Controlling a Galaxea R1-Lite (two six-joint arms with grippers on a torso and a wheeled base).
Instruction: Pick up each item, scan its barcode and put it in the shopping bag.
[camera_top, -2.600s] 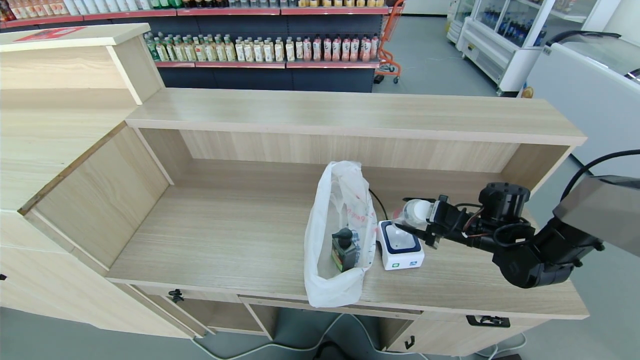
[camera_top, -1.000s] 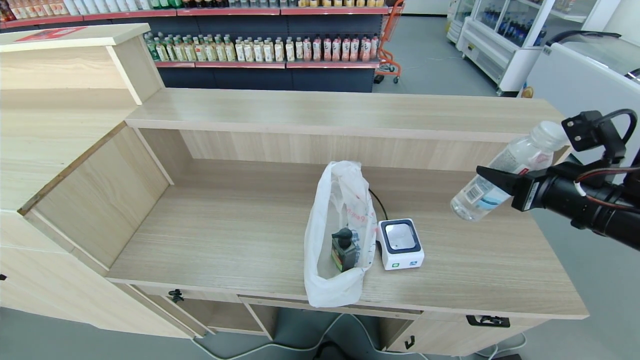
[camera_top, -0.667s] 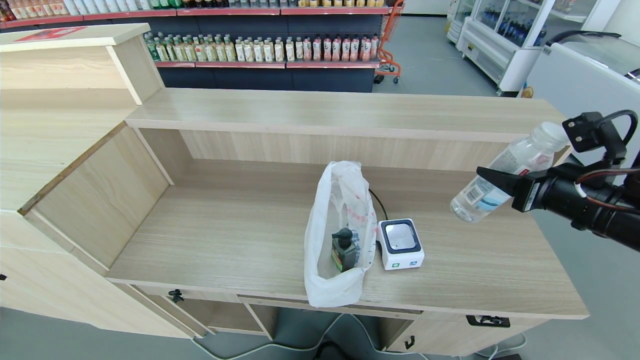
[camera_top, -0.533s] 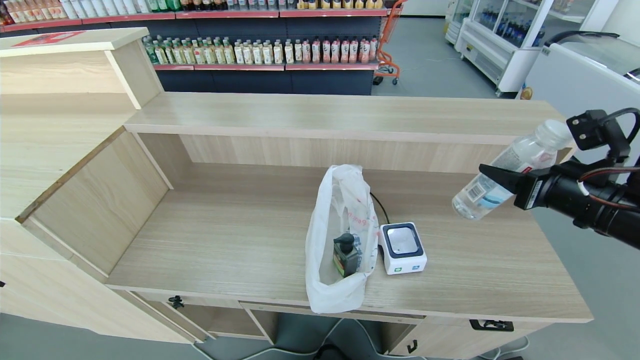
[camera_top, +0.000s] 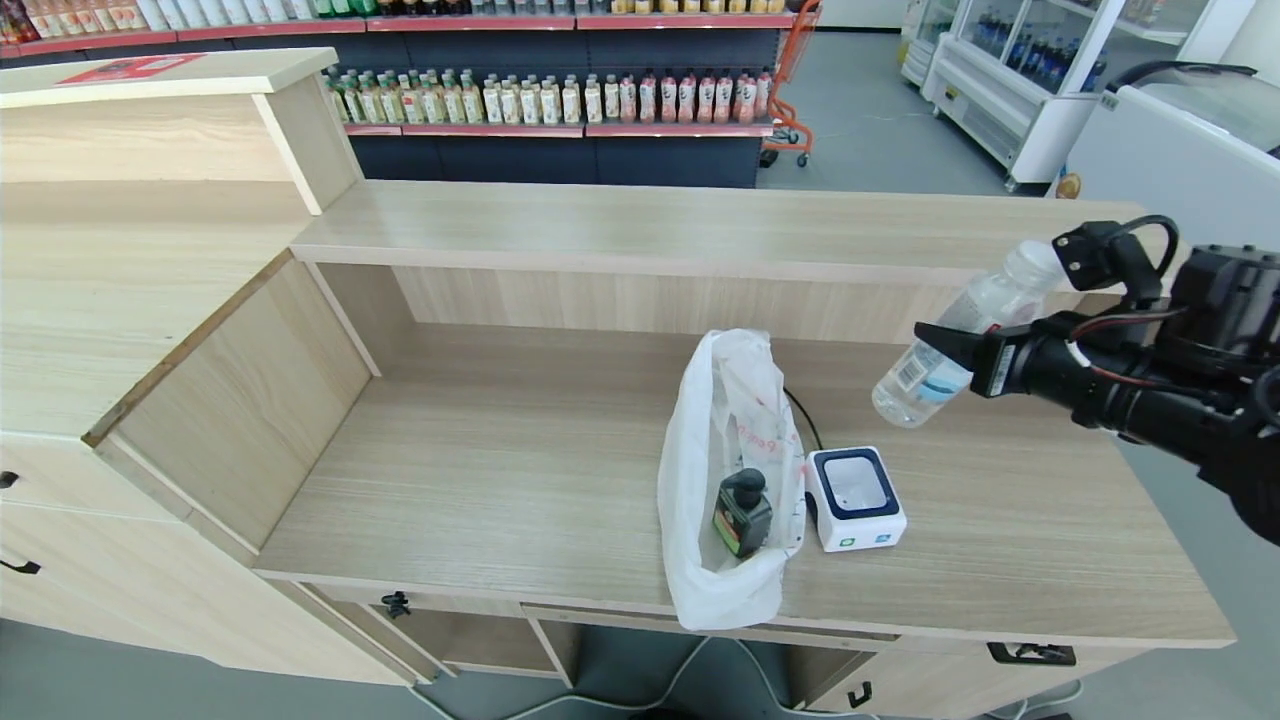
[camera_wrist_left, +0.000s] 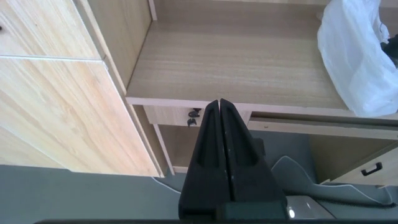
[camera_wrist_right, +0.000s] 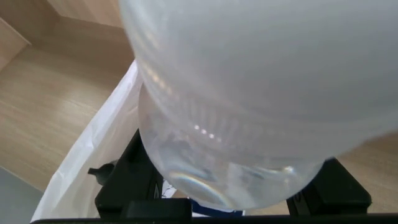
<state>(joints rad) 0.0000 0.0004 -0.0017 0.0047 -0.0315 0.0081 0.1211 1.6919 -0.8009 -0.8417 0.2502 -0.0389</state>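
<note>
pump bottle (camera_top: 741, 513) already in shopping bag (camera_top: 705, 470), at near edge of counter (camera_top: 500, 470). water bottle (camera_top: 985, 300) clamped in right gripper (camera_top: 940, 350), tilted in air, far right of scanner (camera_top: 855, 497); scan probably done, bagging left. left gripper (camera_wrist_left: 219, 115) fingers together, empty.

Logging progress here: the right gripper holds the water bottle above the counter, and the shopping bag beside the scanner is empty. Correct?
Not quite. The shopping bag is not empty: the head view shows a dark pump bottle standing inside it. The rest holds: the right gripper holds the water bottle above the counter, and the bag sits beside the scanner.
</note>
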